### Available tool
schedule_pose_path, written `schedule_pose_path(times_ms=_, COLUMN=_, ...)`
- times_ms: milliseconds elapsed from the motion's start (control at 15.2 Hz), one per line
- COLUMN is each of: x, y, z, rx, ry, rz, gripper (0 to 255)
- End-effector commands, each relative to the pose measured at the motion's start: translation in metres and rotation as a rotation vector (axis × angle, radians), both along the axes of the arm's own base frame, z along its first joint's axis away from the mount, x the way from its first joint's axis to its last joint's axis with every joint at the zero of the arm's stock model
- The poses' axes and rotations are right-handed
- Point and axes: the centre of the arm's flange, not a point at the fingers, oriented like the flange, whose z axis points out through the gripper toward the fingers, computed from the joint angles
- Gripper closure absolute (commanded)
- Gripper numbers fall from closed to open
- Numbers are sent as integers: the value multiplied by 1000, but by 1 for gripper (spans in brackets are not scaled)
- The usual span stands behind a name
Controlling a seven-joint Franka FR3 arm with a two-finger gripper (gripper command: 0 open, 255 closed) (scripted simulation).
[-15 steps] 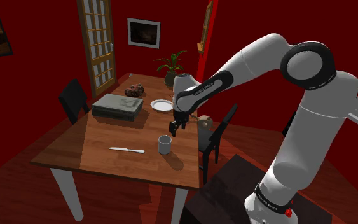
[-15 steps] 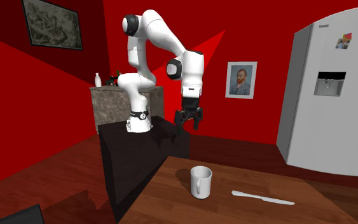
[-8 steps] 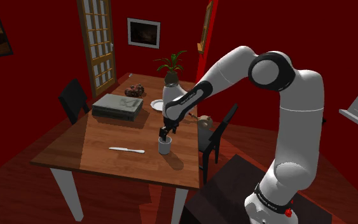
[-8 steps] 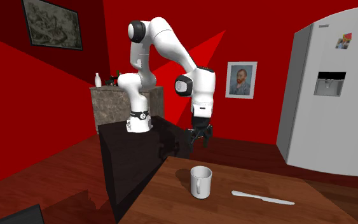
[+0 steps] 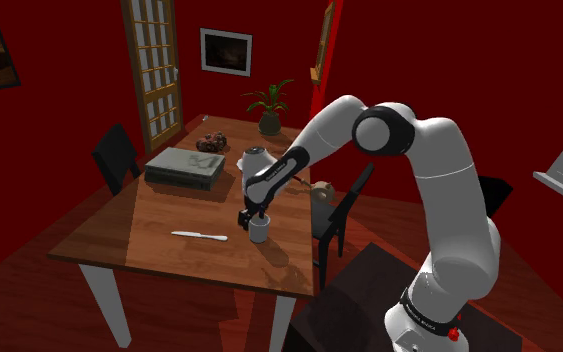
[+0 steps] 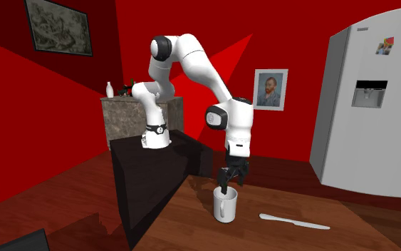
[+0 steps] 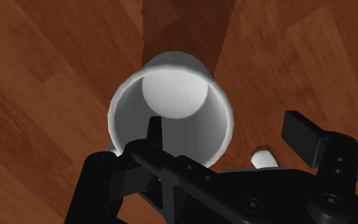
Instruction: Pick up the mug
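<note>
Poised low over the white mug [image 5: 259, 231], with the black gripper [image 5: 252, 215] wide open: one finger dipped inside the rim, the other outside the wall, nothing clasped. Upright on the wooden table [image 5: 159, 210], just right of the knife [image 5: 199, 236] in the shoulder view, toward the near edge.

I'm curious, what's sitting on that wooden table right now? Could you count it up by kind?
Mug: 1
Knife: 1
Flat grey box: 1
Potted plant: 1
Dark reddish lump: 1
Total: 5 in plain sight; the arm covers some of the table.
</note>
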Motion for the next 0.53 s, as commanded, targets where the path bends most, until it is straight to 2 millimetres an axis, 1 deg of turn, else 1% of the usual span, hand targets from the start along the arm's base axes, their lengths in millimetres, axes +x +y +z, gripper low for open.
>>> schedule_pose_path(times_ms=0, x=0, y=1, z=-11, rx=0, ry=-1, rz=0, gripper=0)
schedule_pose_path(times_ms=198, x=0, y=1, z=-27, rx=0, ry=-1, rz=0, gripper=0)
schedule_pose_path(times_ms=264, x=0, y=1, z=-30, rx=0, ry=-1, rz=0, gripper=0)
schedule_pose_path(times_ms=396, x=0, y=1, z=-30, rx=0, ry=-1, rz=0, gripper=0)
schedule_pose_path(times_ms=462, x=0, y=1, z=-30, rx=0, ry=-1, rz=0, gripper=255)
